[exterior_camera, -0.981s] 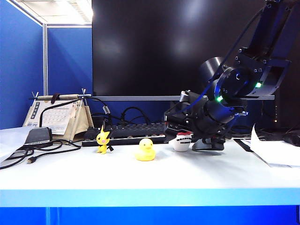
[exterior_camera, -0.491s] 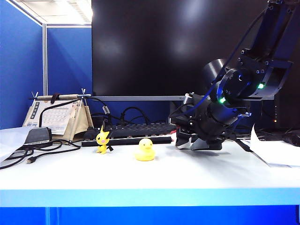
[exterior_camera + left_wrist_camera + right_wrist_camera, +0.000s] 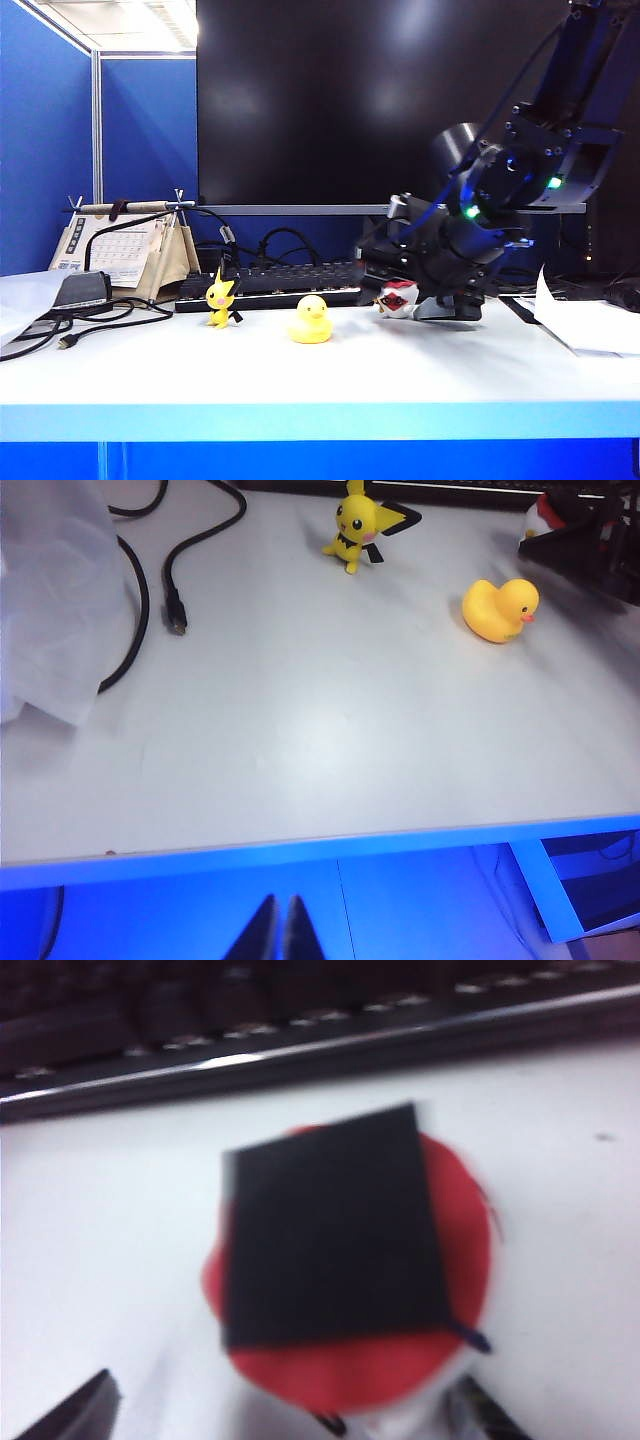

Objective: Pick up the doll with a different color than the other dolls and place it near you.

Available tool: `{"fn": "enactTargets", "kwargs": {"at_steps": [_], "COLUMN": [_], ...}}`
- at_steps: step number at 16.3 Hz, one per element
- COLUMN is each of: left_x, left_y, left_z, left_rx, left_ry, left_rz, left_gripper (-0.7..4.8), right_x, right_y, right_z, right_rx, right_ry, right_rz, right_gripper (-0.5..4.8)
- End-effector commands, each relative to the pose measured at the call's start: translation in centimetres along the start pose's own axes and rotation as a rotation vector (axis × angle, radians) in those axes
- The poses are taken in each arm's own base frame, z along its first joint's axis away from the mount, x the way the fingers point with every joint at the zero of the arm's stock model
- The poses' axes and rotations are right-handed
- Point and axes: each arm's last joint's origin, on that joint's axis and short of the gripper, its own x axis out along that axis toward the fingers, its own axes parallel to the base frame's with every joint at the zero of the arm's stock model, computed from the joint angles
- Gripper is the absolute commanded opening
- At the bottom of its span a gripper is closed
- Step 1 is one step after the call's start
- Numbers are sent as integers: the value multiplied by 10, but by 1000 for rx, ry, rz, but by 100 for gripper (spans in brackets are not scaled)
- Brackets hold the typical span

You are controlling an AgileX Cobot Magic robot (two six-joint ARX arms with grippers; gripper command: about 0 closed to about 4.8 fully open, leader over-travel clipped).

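The white doll [image 3: 398,296], with a black flat cap and a red band, lies tilted on the table in front of the keyboard, its red diamond showing. My right gripper [image 3: 410,305] reaches down around it. From above, the cap and band [image 3: 335,1260] fill the right wrist view. My right gripper [image 3: 275,1415] is open, its fingertips [image 3: 75,1412] standing wide to either side of the doll. The yellow duck [image 3: 311,321] and the yellow pointed-eared figure [image 3: 220,297] stand further left. My left gripper [image 3: 280,932] is shut and empty, hanging beyond the table's front edge.
A black keyboard [image 3: 270,285] runs behind the dolls, in front of a large dark monitor [image 3: 330,100]. A desk calendar [image 3: 125,250] and black cables [image 3: 80,320] sit at the left. White paper [image 3: 590,325] lies at the right.
A second ago the white doll stood upright beside the right gripper. The gripper then covered it, and now the doll leans tilted between the fingers. The yellow toys have not moved.
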Motion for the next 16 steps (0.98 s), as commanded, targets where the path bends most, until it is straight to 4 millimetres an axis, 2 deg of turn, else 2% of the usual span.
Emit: {"fn": "enactTargets", "kwargs": {"at_steps": [1,5,9,13,16], "left_x": [0,0,0,0,0], "left_y": [0,0,0,0,0], "left_z": [0,0,0,0,0], "left_rx": [-3,-3,-3,-3,-3], "left_ry": [-1,-2,-2,-2,-2], "left_rz": [-1,-2,-2,-2,-2], "left_gripper": [22,22,22,22,22], "right_x": [0,1,2,4,9], "right_y": [-4,-14,-10,-9,-10], "right_z": [0,22,39,46,42], "right_rx": [9,21,18,18,22], "right_ry": [9,-48,-75,-72,-58], "right_rz": [-29,-37,8,5,5], "right_gripper": [479,479,479,479,479]}}
